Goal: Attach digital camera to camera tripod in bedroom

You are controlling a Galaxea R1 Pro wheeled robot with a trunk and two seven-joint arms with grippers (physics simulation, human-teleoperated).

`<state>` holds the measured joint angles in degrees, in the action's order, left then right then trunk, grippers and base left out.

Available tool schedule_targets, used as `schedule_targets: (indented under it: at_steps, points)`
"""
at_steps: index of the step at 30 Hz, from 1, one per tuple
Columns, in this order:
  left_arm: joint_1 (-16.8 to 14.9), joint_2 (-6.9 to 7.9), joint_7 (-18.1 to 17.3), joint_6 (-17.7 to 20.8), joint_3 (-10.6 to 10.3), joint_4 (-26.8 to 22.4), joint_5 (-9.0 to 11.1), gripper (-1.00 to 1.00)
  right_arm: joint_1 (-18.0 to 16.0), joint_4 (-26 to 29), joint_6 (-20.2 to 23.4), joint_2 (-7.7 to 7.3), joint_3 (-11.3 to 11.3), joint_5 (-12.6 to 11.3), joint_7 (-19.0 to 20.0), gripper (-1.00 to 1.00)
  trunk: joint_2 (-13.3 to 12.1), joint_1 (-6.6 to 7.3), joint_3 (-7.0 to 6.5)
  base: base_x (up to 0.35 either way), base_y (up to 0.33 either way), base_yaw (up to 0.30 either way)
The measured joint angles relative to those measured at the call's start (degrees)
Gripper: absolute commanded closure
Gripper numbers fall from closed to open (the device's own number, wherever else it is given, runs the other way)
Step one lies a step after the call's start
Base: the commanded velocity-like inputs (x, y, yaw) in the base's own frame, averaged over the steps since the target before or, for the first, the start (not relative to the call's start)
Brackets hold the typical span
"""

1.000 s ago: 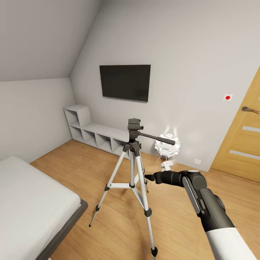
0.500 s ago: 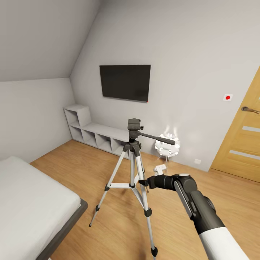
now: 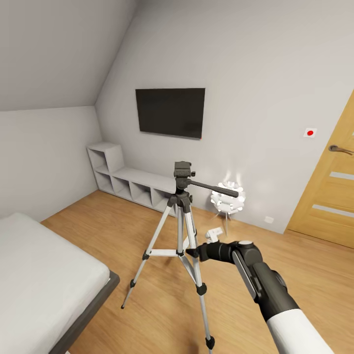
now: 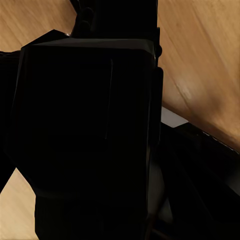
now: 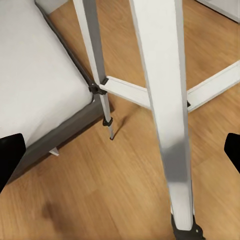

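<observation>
- The camera tripod (image 3: 182,231) stands upright on the wood floor (image 3: 123,231) in the middle of the bedroom, its three silver legs spread and its black pan head on top with the long handle pointing toward the white ball lamp (image 3: 227,198)
- The right gripper (image 3: 195,252) reaches forward at mid-leg height, its tip just beside the tripod's nearest leg; in the right wrist view that leg (image 5: 165,115) runs close between the two dark fingertips (image 5: 10,155) at the frame edges, so the jaws stand wide apart and grip nothing
- The left wrist view shows a dark black mass (image 4: 90,130) close to the lens with wood floor behind; whether the left gripper is open or closed cannot be told
- A white bed (image 3: 44,275) sits at the left, a black wall TV (image 3: 170,112) hangs above a low grey shelf unit (image 3: 129,179), and an oak door (image 3: 329,196) stands at the right
</observation>
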<state>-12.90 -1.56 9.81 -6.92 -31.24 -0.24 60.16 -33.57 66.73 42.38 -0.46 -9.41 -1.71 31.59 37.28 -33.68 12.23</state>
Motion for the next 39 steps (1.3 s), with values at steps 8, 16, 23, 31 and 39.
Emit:
schedule_targets:
  at_steps: [8,16,23,31,39]
  points:
    - [-0.01,-0.01,0.0,0.0,0.0,0.0,0.0,1.0,0.0,-2.56,-2.6,1.71,-0.18,-0.03,-2.6,-1.0,0.0,0.0,0.0,0.0,0.0,0.0]
    - [0.01,-0.01,0.0,0.0,0.0,0.0,0.0,1.0,0.01,-7.0,-13.27,3.13,-0.27,0.03,-9.11,-1.0,0.0,0.0,0.0,0.0,0.0,0.0]
    - [0.0,-0.01,0.01,0.0,0.0,0.0,0.0,1.0,-0.01,-7.26,-13.42,3.33,-0.29,0.03,-9.51,-1.0,0.0,0.0,0.0,0.0,0.0,0.0]
    - [0.01,-0.01,0.01,0.0,0.0,0.0,0.0,1.0,-0.03,-7.29,-14.38,3.35,-0.29,0.15,-11.34,-1.0,0.0,0.0,0.0,0.0,0.0,0.0]
    - [0.01,-0.01,0.01,0.0,0.0,0.0,0.0,1.0,-0.02,-7.55,-14.73,3.45,-0.29,0.03,-12.61,-1.0,0.0,0.0,0.0,0.0,0.0,0.0]
